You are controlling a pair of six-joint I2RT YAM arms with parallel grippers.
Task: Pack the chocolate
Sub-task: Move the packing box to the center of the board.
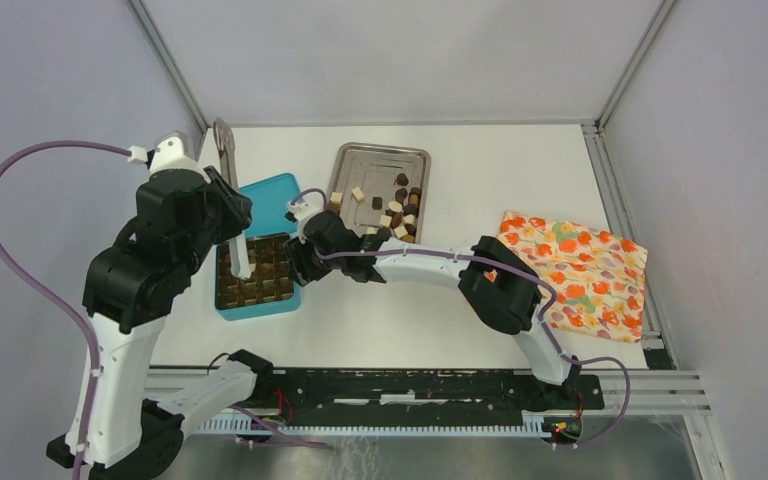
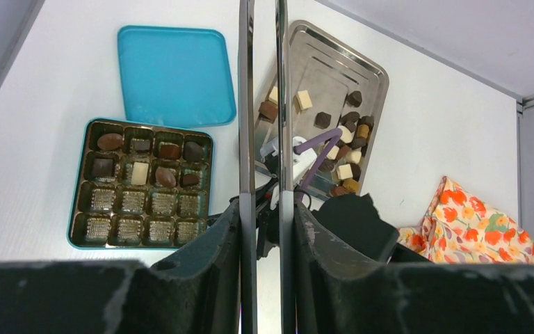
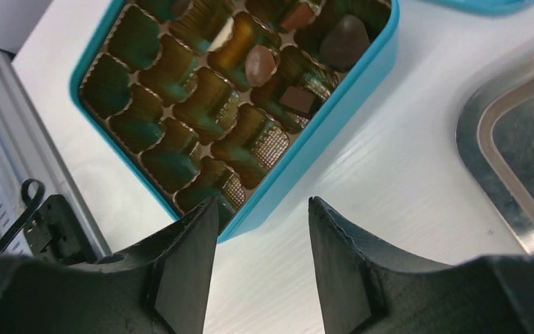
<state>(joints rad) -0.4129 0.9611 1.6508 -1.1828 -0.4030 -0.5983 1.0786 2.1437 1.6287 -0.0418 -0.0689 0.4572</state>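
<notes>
White table [image 1: 520, 180] bearing four things: teal box [image 1: 255, 311] front left, lid [image 1: 272, 200] just behind it, steel tray [image 1: 360, 165] centre back, floral cloth [image 1: 575, 270] well apart, far right.

**Colour and pattern reference: packing station**

The chocolate [image 2: 346, 134] is presented in dark brown, mid-brown and cream-white. The box [image 3: 330, 129] is finished in teal on the outside and lined in ribbed gold-brown, and the same teal is used on the lid [image 2: 174, 75]. The tray [image 2: 320, 76] is left in bare silver steel, and the tongs [image 1: 225, 140] are likewise silver. An orange, red and yellow floral print on a cream ground is carried by the cloth [image 1: 580, 265]. The tabletop [image 1: 520, 170] is plain white. The right gripper [image 3: 263, 209] is finished in black, and the cable [image 2: 327, 134] is sheathed in purple.
</notes>
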